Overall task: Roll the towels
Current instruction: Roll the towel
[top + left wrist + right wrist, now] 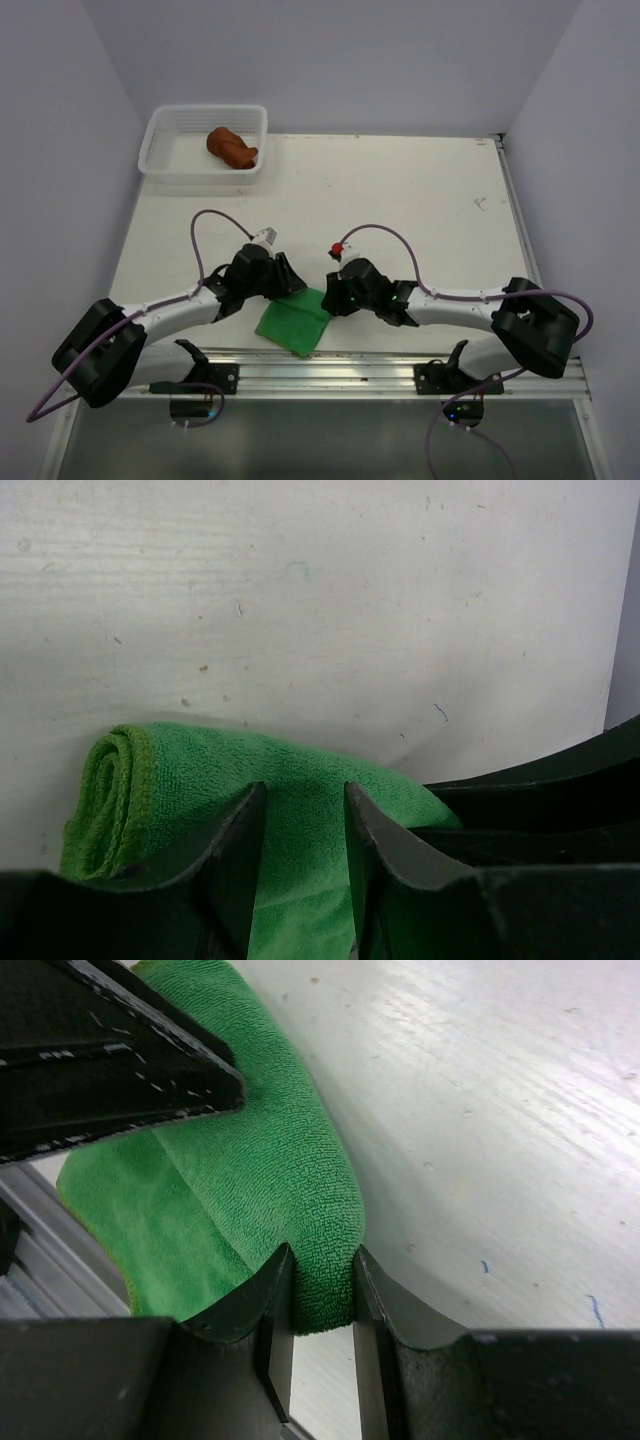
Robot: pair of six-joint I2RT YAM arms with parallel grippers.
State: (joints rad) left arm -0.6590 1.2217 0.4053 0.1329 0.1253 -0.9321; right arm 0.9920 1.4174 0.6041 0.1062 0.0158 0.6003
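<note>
The right gripper's jaws were closed across one end of the green towel's rolled edge, with terry filling the narrow gap between them. The left gripper's jaws stood a little apart, set along the roll with cloth showing between them. Whether they were squeezing it or only resting on it could not be told. The spiral of the roll showed at the towel's outer end on that side.

The green towel lay at the middle of the bench's near edge, partly rolled, with a flat tail spread toward the rail. The rust-brown towel sat bundled in the white basket at the far left corner, so the step in hand looked like rolling the second towel.

The next move would call for both ends to turn evenly, or the roll would skew into a cone or loosen.

Both arms reached low and inward, the left arm from the near left and the right arm from the near right, wrists nearly meeting over the towel.
</note>
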